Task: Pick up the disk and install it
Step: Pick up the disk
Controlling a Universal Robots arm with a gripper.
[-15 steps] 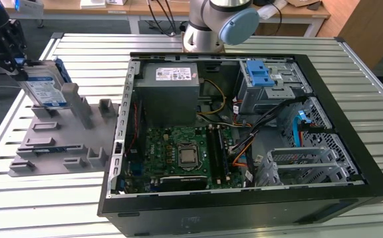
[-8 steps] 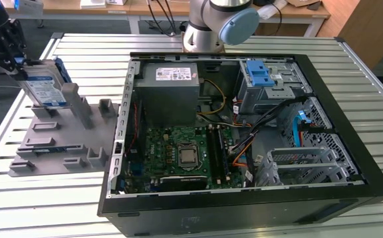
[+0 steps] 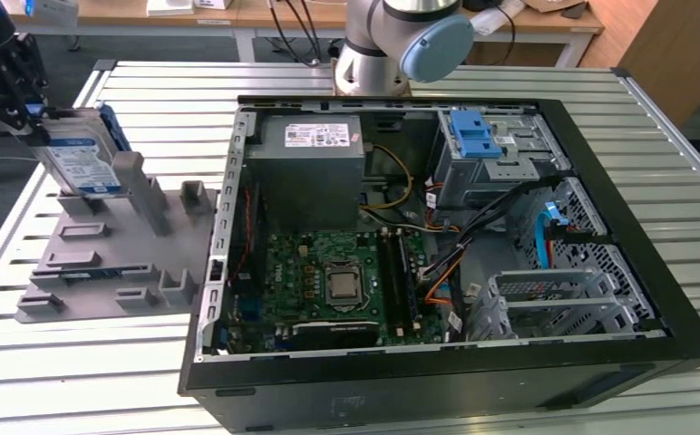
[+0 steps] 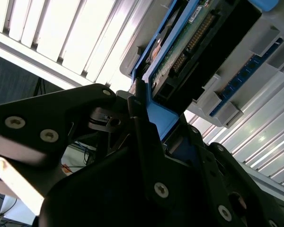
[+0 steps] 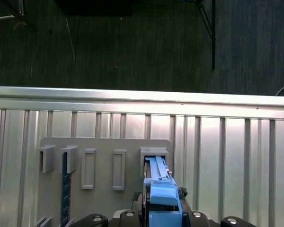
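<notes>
The disk (image 3: 84, 163), a silver drive with a white-and-blue label in a blue carrier bracket, stands on edge at the far end of the grey holder rack (image 3: 96, 263), at the exterior view's left. My black gripper (image 3: 38, 122) comes down on its upper end and is shut on it. In the second wrist view the fingers (image 4: 142, 142) clamp the blue bracket, and the disk's circuit-board side (image 4: 194, 33) shows beyond them. In the first wrist view the disk (image 5: 158, 184) sits edge-on between the gripper (image 5: 158, 215) and a rack slot. Whether its lower edge has left the slot I cannot tell.
An open black computer case (image 3: 640, 163) lies to the rack's right, with a grey power supply (image 3: 307, 145), a motherboard (image 3: 338, 276), a blue latch piece (image 3: 477, 136) and metal drive cages (image 3: 556, 299). The arm's base (image 3: 381, 54) stands behind the case. The slatted table's edge (image 5: 142, 94) is beyond the rack.
</notes>
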